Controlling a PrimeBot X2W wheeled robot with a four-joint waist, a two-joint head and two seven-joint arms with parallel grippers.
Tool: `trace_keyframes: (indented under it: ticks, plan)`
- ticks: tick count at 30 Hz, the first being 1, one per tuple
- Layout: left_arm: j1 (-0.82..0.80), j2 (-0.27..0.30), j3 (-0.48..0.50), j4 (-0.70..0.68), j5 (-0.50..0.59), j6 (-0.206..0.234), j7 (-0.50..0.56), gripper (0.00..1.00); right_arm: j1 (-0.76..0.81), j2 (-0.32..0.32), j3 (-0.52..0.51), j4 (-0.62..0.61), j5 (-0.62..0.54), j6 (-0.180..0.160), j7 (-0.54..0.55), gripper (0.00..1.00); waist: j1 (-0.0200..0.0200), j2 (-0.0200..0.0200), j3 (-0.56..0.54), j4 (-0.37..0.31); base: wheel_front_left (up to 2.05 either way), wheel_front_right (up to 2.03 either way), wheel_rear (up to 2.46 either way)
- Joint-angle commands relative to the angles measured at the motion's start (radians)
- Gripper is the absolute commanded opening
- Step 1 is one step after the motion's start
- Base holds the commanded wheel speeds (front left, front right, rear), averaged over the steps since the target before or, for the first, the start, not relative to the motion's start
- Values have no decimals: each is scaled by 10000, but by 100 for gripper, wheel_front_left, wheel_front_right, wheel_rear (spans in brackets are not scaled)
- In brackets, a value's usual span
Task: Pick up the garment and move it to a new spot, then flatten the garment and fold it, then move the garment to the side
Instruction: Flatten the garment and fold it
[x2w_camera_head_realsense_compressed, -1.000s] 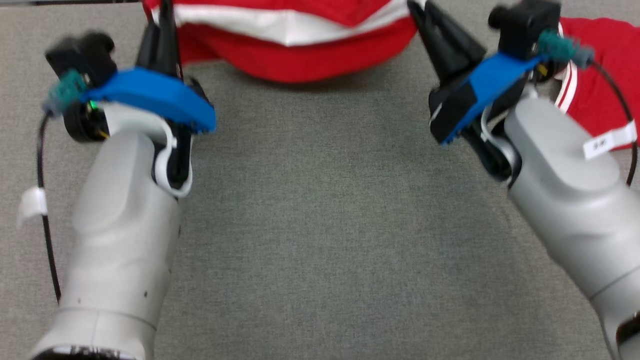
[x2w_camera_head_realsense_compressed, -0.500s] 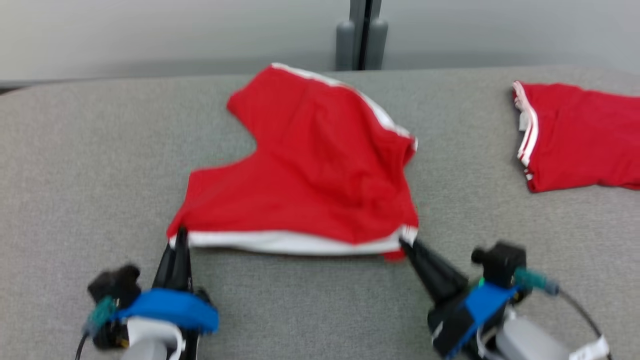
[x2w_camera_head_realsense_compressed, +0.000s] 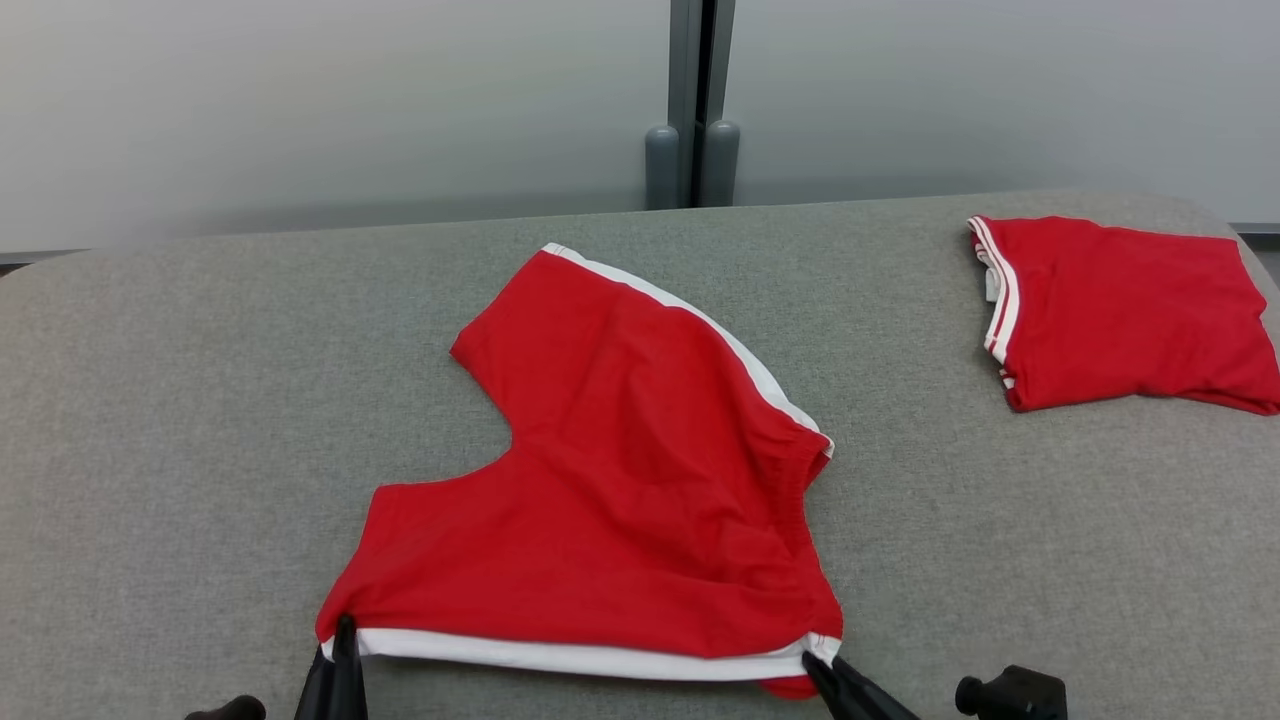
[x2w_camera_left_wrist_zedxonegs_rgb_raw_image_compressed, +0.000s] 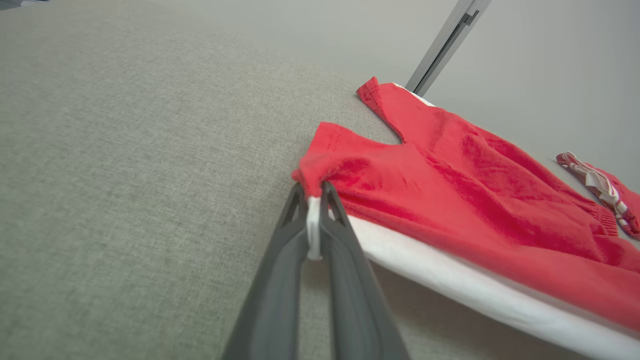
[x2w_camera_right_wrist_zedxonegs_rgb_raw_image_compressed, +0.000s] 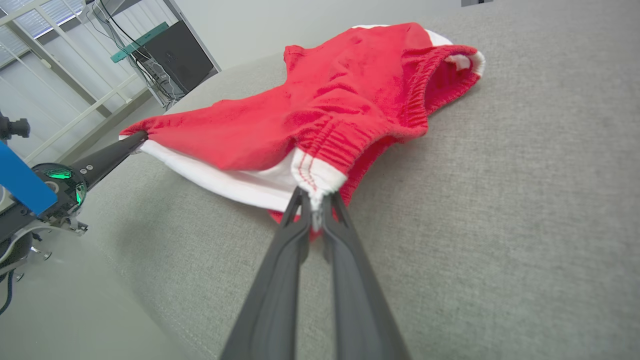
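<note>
The head view is tilting upward, showing the whole shorts (x2w_camera_head_realsense_compressed: 620, 500). Left gripper (x2w_camera_left_wrist_zedxonegs_rgb_raw_image_compressed: 313, 195) and right gripper (x2w_camera_right_wrist_zedxonegs_rgb_raw_image_compressed: 312, 197) are clamping their white edge.

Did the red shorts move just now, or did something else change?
Both: the robot's head camera tipped up a little, and the grippers drew the shorts toward the robot. The red shorts lie spread on the grey table as before, but nearer the robot. Nothing was grabbed or let go: the left gripper stays shut on a leg hem corner, the right gripper on a waistband corner. The folded red garment stayed put.
</note>
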Motion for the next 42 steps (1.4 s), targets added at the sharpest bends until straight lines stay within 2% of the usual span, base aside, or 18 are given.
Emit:
trace_keyframes:
  ticks: [1,8,11,13,16,23,27,34,35,36,37,38,42]
  plan:
    - [-76,111,31,-197,25,69,101,0,97,46,-181,-138,-77,2,56,0,2,4,14,-21,0,0,0]
    - [-1496,1014,-135,-771,642,71,864,0,-635,472,-744,-364,-476,2,195,0,2,4,278,-296,0,0,0]
    - [-2603,1488,-259,-881,1144,136,1250,0,-1115,625,-1013,-235,-611,1,147,0,2,4,602,-475,0,0,0]
    - [-3377,1568,-315,-827,1208,149,1570,0,-1471,695,-1179,-143,-726,1,121,0,2,4,902,-590,0,0,0]
    - [-4726,1927,-579,-544,1635,19,2138,0,-2165,838,-1351,3,-919,-1,68,0,2,4,1482,-852,0,0,0]
    - [-7539,2804,-807,1122,2053,-489,3186,0,-4232,1670,-1384,1052,-1124,-7,-27,0,2,4,2861,-1762,0,0,0]
    - [-8771,3162,-1013,2220,2299,-747,3392,0,-5200,2166,-1298,1743,-1004,-7,-151,0,2,4,3349,-2226,0,0,0]
    - [-10010,3257,-1602,3771,2596,-1036,3278,0,-5904,2511,-867,2498,-764,-5,-273,0,2,4,3663,-2569,0,0,0]
    - [-10312,3158,-1783,4210,2525,-1129,3063,0,-6034,2539,-748,2591,-677,-5,-298,5,2,4,3665,-2622,0,0,0]
    - [-10312,3158,-1783,4210,2525,-1129,3063,0,-6034,2539,-748,2591,-677,-5,-298,5,2,4,3665,-2622,0,0,0]
    - [-10399,3141,-1830,4449,2524,-1149,2947,33,-6049,2554,-703,2613,-659,-5,-309,47,2,4,3644,-2642,0,0,0]
    - [-10473,3127,-1913,4631,2581,-1166,2793,100,-6020,2572,-664,2633,-596,-5,-321,100,2,4,3610,-2647,0,0,0]
    - [-10680,2897,-2102,5243,2497,-1242,2030,100,-5631,2573,-755,2494,-604,2,-324,100,2,4,3341,-2574,0,0,0]
